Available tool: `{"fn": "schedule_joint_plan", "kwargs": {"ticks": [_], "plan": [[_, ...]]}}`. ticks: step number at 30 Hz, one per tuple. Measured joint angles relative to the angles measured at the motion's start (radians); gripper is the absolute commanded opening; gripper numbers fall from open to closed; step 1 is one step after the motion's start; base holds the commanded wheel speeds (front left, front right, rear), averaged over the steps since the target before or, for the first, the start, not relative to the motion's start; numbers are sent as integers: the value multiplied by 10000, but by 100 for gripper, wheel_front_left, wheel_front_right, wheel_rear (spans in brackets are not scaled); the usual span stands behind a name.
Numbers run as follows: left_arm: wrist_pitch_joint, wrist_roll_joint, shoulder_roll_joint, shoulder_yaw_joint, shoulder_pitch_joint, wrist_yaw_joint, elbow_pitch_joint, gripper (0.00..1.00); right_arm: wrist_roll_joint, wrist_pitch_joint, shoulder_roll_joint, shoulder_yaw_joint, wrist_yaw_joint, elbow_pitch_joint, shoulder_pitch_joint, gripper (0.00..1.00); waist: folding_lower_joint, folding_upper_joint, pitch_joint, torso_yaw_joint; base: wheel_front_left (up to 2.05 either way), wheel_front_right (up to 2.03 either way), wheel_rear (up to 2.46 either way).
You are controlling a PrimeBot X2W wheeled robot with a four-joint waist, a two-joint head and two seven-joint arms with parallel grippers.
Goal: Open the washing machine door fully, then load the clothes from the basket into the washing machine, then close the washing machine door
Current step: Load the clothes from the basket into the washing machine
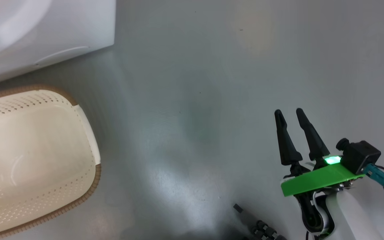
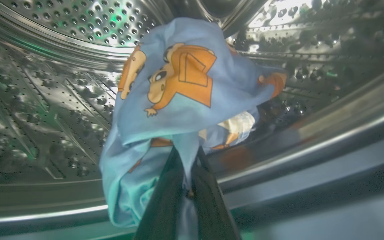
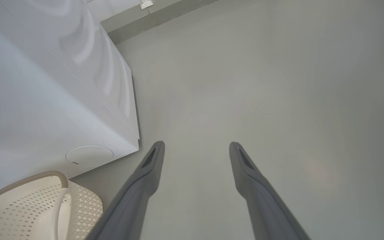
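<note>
In the left wrist view my left gripper point(image 2: 187, 156) is shut on the clothes point(image 2: 178, 100), a light blue garment with orange cartoon figures, held inside the steel perforated drum of the washing machine point(image 2: 62, 83). The cloth hangs over the fingertips and hides them. The cream perforated basket point(image 1: 88, 133) with a brown rim sits on the floor at the left, nothing inside it, below the white washing machine point(image 1: 45, 30). My right gripper point(image 1: 288, 112) hovers open over bare floor at the lower right, away from both. The basket point(image 3: 85, 203) and washing machine point(image 3: 62, 110) also lie left of my right gripper point(image 3: 197, 145). The door is out of view.
Grey floor point(image 1: 212, 83) spreads to the right of the machine and basket. A skirting line point(image 3: 158, 18) runs along the far wall. A dark part of the robot's base point(image 1: 262, 228) shows at the bottom edge.
</note>
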Motion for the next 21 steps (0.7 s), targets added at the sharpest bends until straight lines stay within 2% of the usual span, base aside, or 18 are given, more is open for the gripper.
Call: {"fn": "schedule_joint_plan", "kwargs": {"ticks": [8, 18, 19, 20, 21], "plan": [[-1703, -2, 249, -13, -820, -169, 270, 0, 247, 0, 2, 213, 0, -96, -281, 100, 0, 0, 239, -180, 0, 0, 0], [-3344, 4, 362, 65, -1731, -19, 1058, 0, 364, 0, 4, 270, 0, -171, -278, 100, 0, 0, 563, -704, 0, 0, 0], [-3428, 8, 380, 54, -1807, 27, 1131, 32, 364, 0, 6, 268, 0, -173, -276, 100, 0, 0, 591, -748, 0, 0, 0], [-3461, 4, 378, 69, -1895, 40, 1231, 48, 364, 0, 6, 268, 0, -176, -274, 100, 0, 0, 615, -786, 0, 0, 0], [-3463, 4, 376, 69, -1960, 82, 1340, 100, 364, 0, 6, 267, 0, -180, -272, 100, 0, 0, 637, -815, 0, 0, 0]]}}
